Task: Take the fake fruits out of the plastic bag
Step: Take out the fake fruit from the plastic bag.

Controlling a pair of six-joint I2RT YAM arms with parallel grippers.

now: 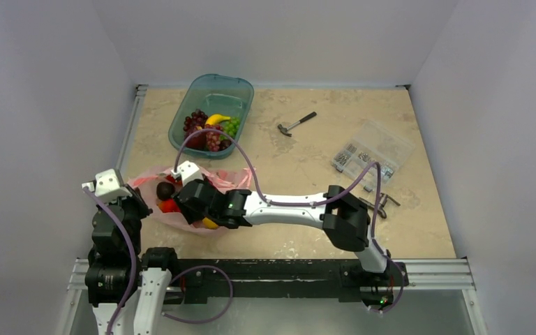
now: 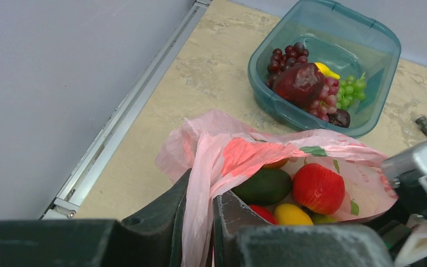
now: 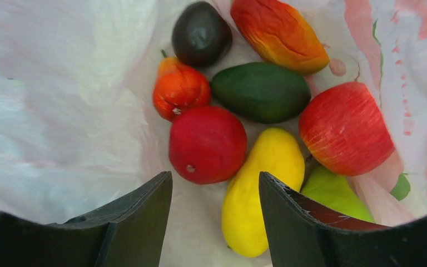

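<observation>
At the near rim of the thin, translucent pink plastic bag, the left gripper is clenched on a fold of film, propping the mouth open. The bag lies on the tan table, just ahead of the left arm.

Inside the bag, the right gripper hangs with jaws spread and empty over the round red fruit and the long yellow fruit.

Risks:
- The jaws straddle both fruits and squirt one sideways.
- The smooth skin slips in the grip.
- A finger snags the film and drags the bag out of the left grip, so the mouth collapses.

Count in the bag is 8:
- those two
- black egg-shaped fruit
- dark green avocado-shaped fruit
- orange-red mango-shaped fruit
- small orange fruit
- red apple
- pale green fruit

Beyond the bag there is 1 teal plastic tray holding roughly 6 pieces; they overlap, so that count is unsure. Far right of the bag are 1 small hammer and 1 clear parts box.
</observation>
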